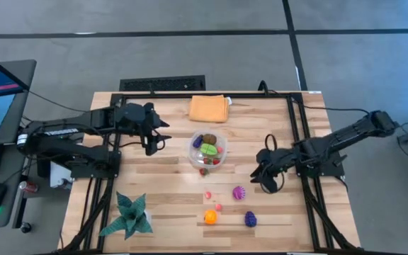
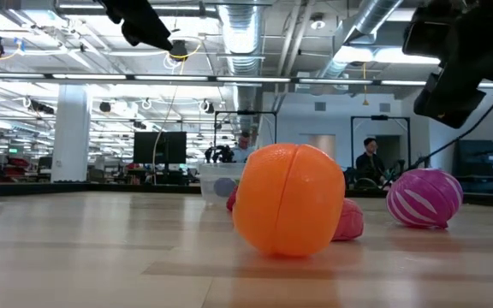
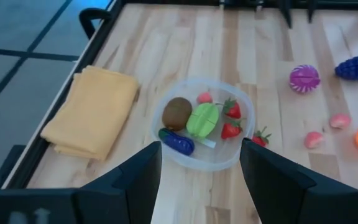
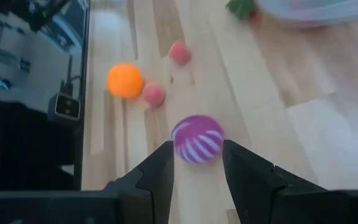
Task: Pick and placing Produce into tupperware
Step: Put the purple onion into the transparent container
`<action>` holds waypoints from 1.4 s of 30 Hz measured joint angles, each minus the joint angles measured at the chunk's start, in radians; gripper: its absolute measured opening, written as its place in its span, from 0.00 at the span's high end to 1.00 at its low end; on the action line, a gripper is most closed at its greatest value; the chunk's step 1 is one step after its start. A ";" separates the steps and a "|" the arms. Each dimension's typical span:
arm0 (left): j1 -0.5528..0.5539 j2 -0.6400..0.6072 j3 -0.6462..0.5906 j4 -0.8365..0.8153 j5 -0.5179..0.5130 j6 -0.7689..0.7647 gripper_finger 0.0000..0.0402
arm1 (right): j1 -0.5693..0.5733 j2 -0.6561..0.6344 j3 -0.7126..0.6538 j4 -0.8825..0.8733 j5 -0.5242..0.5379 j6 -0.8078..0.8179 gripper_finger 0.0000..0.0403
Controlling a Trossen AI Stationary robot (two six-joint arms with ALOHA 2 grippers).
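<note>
**Right tool lined up on the striped magenta ball**

Hovering with fingers spread, the right tool [image 4: 196,167] framed the round magenta toy fruit with pale stripes [image 4: 197,138], which lay on the wooden desk [image 1: 161,191] toward its front edge, well apart from the shallow clear plastic tupperware [image 1: 208,149] at mid-desk. It looked light, rigid and slippery, likely to roll; being nearly spherical, it showed no clear long axis, so a pinch across its widest middle seemed best. The left tool [image 3: 200,163] waited, spread and empty, beside the tupperware.
</note>
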State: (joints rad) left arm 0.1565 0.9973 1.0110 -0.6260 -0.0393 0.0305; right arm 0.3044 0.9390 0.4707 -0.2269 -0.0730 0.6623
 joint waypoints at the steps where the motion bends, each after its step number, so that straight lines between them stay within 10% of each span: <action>1: 0.000 -0.004 -0.003 -0.004 -0.003 -0.001 0.48 | 0.015 0.028 0.012 0.004 0.008 -0.003 0.60; 13: 0.003 -0.008 -0.004 0.002 -0.031 0.031 0.48 | 0.067 0.242 0.044 0.137 -0.015 -0.055 0.57; 27: 0.003 -0.007 -0.004 -0.012 -0.034 0.051 0.48 | 0.006 0.261 0.059 0.207 -0.178 0.026 0.11; 42: 0.003 -0.007 -0.004 -0.012 -0.052 0.059 0.48 | -0.047 0.389 0.440 -0.332 -0.108 -0.532 0.15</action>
State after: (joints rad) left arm 0.1596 0.9901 1.0073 -0.6380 -0.0911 0.0898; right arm 0.2577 1.3282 0.9111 -0.5591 -0.1813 0.1299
